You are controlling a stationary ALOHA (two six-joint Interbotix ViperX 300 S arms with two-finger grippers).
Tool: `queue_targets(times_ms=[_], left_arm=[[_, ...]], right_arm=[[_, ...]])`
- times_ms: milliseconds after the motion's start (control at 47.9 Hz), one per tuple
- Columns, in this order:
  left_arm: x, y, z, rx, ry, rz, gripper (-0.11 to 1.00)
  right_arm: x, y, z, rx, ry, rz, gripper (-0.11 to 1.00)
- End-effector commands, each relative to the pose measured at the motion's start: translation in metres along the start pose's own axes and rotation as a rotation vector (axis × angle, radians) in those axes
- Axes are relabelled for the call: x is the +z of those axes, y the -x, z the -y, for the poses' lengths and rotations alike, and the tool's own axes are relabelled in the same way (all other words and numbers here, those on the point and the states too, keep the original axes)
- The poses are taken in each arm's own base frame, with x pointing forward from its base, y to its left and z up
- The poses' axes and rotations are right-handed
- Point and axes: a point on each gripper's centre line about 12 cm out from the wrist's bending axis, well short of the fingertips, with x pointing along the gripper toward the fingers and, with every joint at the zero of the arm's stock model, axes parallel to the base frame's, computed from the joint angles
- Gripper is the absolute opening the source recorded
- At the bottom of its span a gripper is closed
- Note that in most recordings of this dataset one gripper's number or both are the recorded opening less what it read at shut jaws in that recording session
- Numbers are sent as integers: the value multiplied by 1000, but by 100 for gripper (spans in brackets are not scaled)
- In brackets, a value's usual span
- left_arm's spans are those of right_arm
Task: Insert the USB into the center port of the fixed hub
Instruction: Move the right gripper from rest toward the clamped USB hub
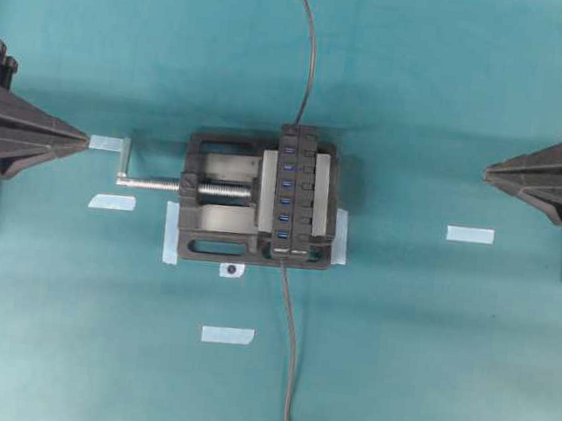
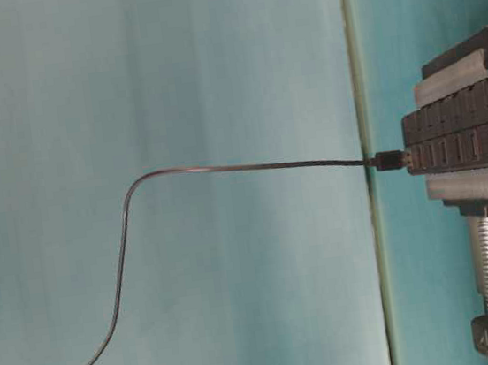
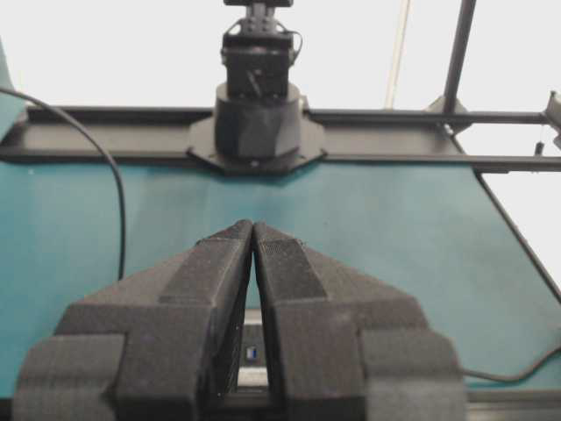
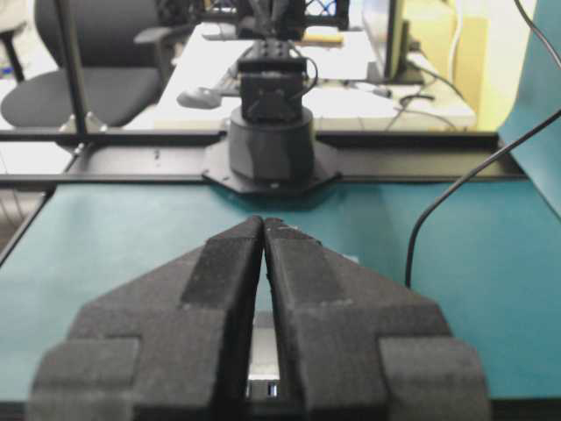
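Observation:
The fixed hub (image 1: 299, 192), a long black strip with a row of blue ports, is clamped in a vise at the table's middle. The center port (image 1: 288, 184) is empty. A dark grey cable (image 1: 287, 342) runs from the front edge up to the hub's near end; I cannot make out the USB plug on it. Another dark cable (image 1: 311, 53) joins the hub's far end through a small black connector (image 2: 390, 160). My left gripper (image 1: 87, 138) is shut and empty, far left of the vise. My right gripper (image 1: 486, 172) is shut and empty, far right.
The black vise (image 1: 208, 233) has a silver screw handle (image 1: 125, 159) sticking out toward my left gripper. Pale tape strips (image 1: 469, 234) (image 1: 228, 335) (image 1: 111, 202) lie on the teal cloth. The far cable climbs the backdrop (image 2: 225, 169).

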Motion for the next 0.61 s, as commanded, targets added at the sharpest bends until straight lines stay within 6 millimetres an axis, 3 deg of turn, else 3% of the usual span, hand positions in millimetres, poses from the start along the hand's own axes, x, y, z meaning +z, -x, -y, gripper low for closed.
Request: queue_targets(times_ms=[0,104,209,585], left_arm=[[21,-6,4,-23,34,52,13],[24,-7,4,-23,43,46,1],[18,-7,4,-22,44,-10,0],[13,-12,5,-19,46,-166,0]], right_arm=[[9,-4,1,-5,-10,20,16],[10,-5,3,-24,-82,-1,7],[7,-6,5,-34,-115,-41,-1],[2,-14,14,-85,-144,-241,-2]])
